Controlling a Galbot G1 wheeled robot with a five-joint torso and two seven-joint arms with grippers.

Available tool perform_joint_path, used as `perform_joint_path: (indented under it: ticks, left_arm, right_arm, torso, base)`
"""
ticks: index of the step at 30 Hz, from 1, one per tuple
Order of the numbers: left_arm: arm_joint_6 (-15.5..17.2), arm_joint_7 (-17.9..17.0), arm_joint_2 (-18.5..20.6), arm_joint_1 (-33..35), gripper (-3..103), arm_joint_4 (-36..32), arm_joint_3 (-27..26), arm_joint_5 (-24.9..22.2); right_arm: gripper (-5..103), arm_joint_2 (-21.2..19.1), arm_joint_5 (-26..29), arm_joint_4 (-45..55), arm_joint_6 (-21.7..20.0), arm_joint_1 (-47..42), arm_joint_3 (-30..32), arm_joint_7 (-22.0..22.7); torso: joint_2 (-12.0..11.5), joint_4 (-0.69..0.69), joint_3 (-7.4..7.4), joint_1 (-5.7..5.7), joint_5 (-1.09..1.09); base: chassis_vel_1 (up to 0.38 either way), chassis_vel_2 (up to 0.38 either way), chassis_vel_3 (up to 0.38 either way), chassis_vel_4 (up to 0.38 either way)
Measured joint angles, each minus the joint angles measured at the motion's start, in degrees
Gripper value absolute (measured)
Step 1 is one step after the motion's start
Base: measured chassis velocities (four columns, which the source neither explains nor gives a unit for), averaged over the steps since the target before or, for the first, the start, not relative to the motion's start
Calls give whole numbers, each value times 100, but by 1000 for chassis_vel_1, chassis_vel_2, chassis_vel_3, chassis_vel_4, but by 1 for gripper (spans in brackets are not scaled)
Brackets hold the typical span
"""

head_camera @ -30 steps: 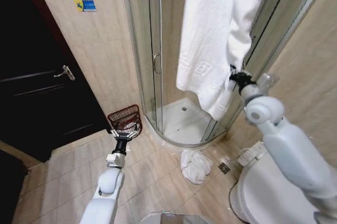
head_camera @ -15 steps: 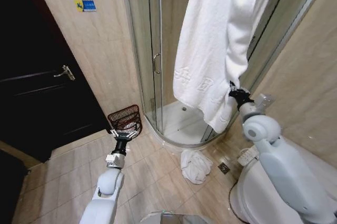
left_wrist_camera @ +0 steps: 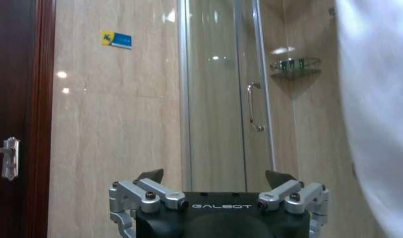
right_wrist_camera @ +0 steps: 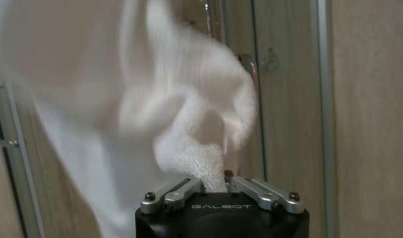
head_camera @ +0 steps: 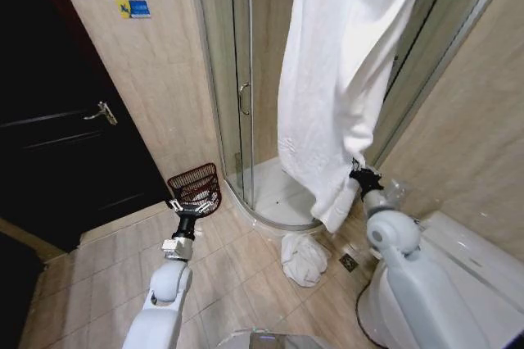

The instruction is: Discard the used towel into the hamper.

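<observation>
Lowered beside the shower enclosure, right gripper jaws clamp the towel; left gripper jaws wide. Towel may snag overhead.

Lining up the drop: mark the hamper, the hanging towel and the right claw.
hamper [head_camera: 195, 186], head view, wire wall.
hanging towel [head_camera: 336, 79], head view, middle of the cloth.
right claw [right_wrist_camera: 213, 182], right wrist view, between fingertips pinching the towel.
</observation>
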Motion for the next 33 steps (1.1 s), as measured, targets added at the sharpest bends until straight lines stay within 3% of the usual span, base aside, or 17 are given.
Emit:
perform_joint_path:
  ticks: [11, 25, 29, 33]
  left_arm:
    - [-143, 16, 25, 18, 100, 79, -9, -79]
    - [-177, 3, 67, 8, 100, 93, 5, -180]
    - [-194, -6, 104, 22, 100, 62, 9, -188]
    - [-210, -6, 114, 56, 100, 34, 18, -191]
  right_arm:
    - [4, 289, -889, 225, 353, -783, -40, -161]
    - [4, 550, -1250, 517, 513, -1168, 102, -119]
    - [4, 742, -1941, 838, 684, -1407, 281, -584]
    - [4, 836, -2328, 1068, 853, -1494, 294, -687]
  torso:
    - [0, 0, 0, 0, 1]
    - [0, 1, 0, 0, -1]
    - [0, 0, 0, 0, -1]
    - [0, 1, 0, 0, -1]
  base:
    - [0, 0, 0, 0]
    - [0, 0, 0, 0]
    - [0, 0, 0, 0]
    - [0, 0, 0, 0]
